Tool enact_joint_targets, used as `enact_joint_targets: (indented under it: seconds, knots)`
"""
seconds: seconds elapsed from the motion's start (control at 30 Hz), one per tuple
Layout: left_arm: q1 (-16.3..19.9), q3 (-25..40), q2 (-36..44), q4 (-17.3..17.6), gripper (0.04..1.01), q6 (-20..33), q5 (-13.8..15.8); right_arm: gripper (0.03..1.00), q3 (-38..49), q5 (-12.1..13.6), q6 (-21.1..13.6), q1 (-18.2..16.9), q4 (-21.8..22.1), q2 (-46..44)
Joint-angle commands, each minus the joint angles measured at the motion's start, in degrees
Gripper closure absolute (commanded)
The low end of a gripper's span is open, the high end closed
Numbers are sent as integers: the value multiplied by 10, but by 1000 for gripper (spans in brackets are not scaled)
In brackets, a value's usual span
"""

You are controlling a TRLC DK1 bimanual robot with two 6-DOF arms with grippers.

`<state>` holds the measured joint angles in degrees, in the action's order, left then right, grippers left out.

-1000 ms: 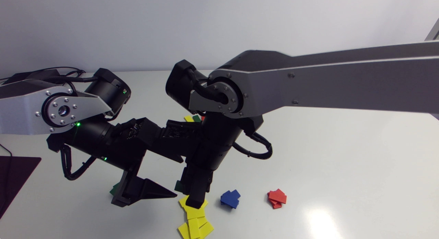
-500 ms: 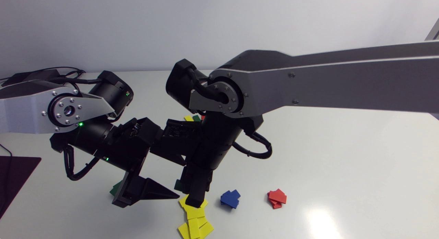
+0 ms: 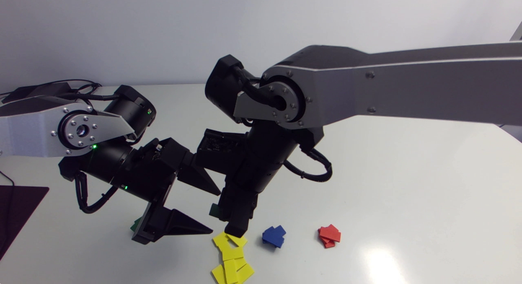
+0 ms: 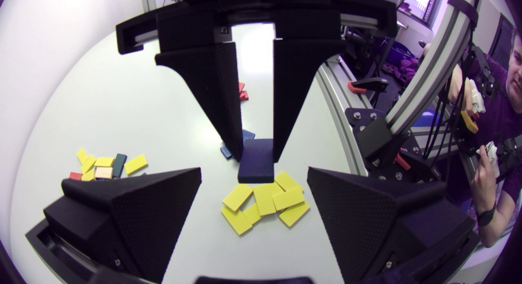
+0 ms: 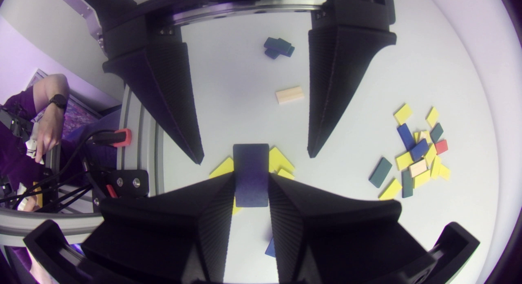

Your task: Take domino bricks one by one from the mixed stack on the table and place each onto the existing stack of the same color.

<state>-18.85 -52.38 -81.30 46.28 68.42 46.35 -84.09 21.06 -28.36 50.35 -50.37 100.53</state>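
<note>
One dark, flat rectangular domino brick [image 5: 251,161], its colour unclear in shadow, hangs over the loose yellow bricks [image 3: 230,255] on the tabletop [image 3: 408,174]. The right gripper [image 5: 251,179] has its fingers clamped on the brick's two long edges. The left gripper [image 4: 253,170], close by, has its fingers wide apart and holds nothing.

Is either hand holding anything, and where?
The right hand pinches a dark rectangular domino brick by its long edges at one end; the left hand is empty.
</note>
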Motion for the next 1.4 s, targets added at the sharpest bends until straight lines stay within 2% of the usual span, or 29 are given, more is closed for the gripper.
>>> enact_joint_targets:
  seconds: [0.0,0.13,0.47,0.57,0.73,0.83,1.1,1.37]
  knots:
    - [4,12,-17,7,121,22,9,930,15,3,-13,-2,-1,-9]
    - [5,11,-18,7,166,22,15,930,18,3,-11,-1,0,-10]
    - [7,9,-18,7,185,21,25,930,29,3,-8,5,4,-13]
    - [7,9,-18,7,266,21,29,930,27,3,-7,6,5,-13]
    - [8,9,-22,7,267,21,33,930,24,3,-5,11,4,-16]
    - [8,7,-26,7,410,22,38,930,23,2,-3,11,4,-16]
    - [7,7,-34,7,413,22,42,930,20,0,-3,11,2,-21]
    - [6,3,-33,16,456,22,43,930,22,0,-3,11,3,-21]
